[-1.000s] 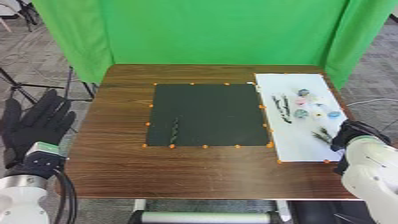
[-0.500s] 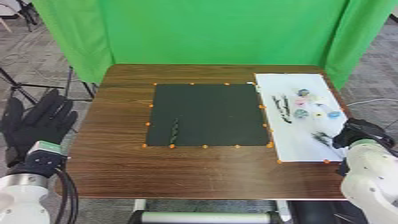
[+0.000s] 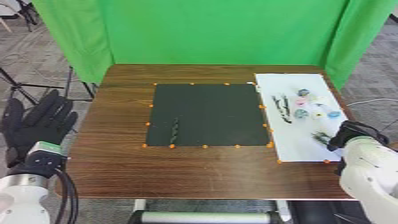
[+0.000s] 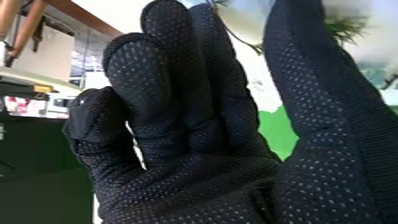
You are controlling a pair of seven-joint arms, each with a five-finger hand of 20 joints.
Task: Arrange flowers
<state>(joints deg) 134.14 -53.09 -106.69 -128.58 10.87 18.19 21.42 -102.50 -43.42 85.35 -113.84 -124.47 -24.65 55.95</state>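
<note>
White sheet: two dark stems, one sprig, several flower heads. Left of it: second sprig on black mat. Right hand at its right edge, fingers curled. Left hand spread, far left.

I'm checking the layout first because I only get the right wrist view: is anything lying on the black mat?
Observer: Yes, a green sprig lies on the mat, in its near left part.
Operator: And where are the flowers?
Observer: The head view has them on the white sheet, to the right of the mat.
Operator: What about the left hand?
Observer: It's off the table's left side, fingers straight.
</note>
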